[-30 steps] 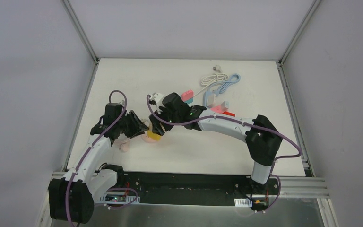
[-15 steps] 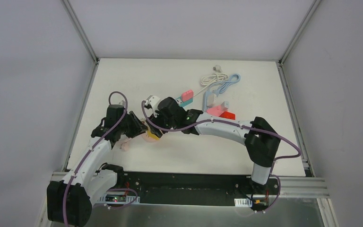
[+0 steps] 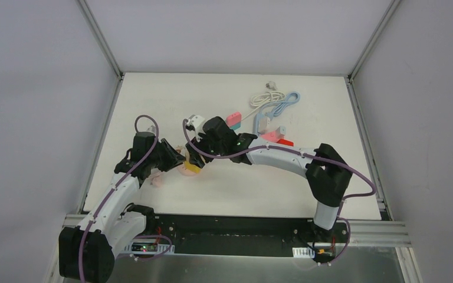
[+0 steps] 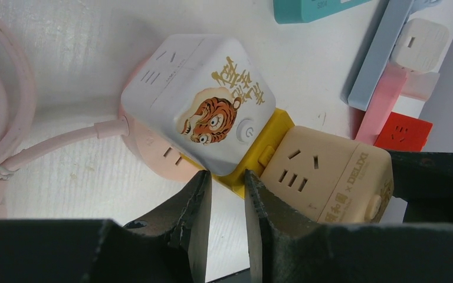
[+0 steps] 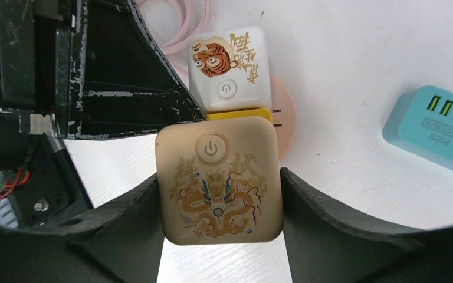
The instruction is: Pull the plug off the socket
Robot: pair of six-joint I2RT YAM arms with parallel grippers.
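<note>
The left claw (image 4: 226, 180), nearly closed at 6 o'clock of the white cube (image 4: 194, 100), grip unclear, should brace that cube. At its 4 o'clock the beige cube (image 4: 324, 177) sits plugged in, clamped by the right claw (image 5: 219, 188); pull straight, no twisting.

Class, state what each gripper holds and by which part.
Right gripper clasps the beige cube by two opposite sides. Left gripper, nearly closed at the yellow plug: cannot tell.

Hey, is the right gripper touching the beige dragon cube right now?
Touching. Right wrist view: the right gripper presses a finger flat against each side of the beige dragon cube.
</note>
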